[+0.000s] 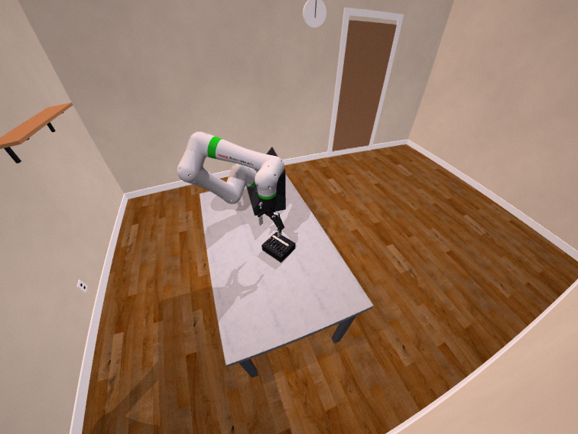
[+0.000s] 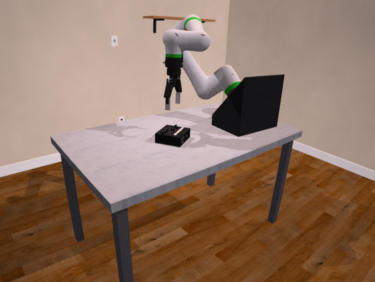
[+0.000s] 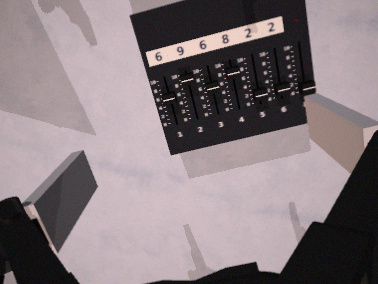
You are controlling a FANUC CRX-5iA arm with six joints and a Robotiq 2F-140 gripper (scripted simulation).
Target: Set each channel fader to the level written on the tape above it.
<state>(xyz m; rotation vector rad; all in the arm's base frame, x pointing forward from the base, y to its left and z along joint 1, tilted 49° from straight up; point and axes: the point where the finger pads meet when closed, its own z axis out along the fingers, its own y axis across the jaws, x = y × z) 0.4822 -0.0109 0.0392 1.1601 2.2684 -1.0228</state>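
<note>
While your arm [image 2: 194,51] hangs bent over the far half of the table [image 2: 127,163], the claw [image 2: 172,103] points straight down, well above the lighting desk [image 2: 172,135], fingers spread wide with nothing between them. In the wrist view you see the two finger pads at the left and right edges, far apart, with bare table top between them. The desk sits flat on the table near the middle, a bit toward the arm's black base block [image 2: 250,104], and apart from it. From the wrist view the tape [image 3: 215,41] across the top of the desk reads 6, 9, 6, 8, 2, 2 over channels one to six. Fader one's cap [image 3: 168,98] sits around mid scale, fader two's cap [image 3: 186,78] is high up near the top, fader three's cap [image 3: 213,87] is somewhat above the middle, fader four's cap [image 3: 233,73] is high, a touch under the top. Faders five [image 3: 261,93] and six [image 3: 283,89] both sit low on their scales. The master fader [image 3: 307,88] at the far right edge is also low, level with five and six roughly. Exact marks are too small to read, so you can't confirm each level to the tick. The desk is tilted slightly in the wrist view, which looks at it from above and in front. The claw's shadow [image 1: 240,284] falls on the table closer to the near end.
</note>
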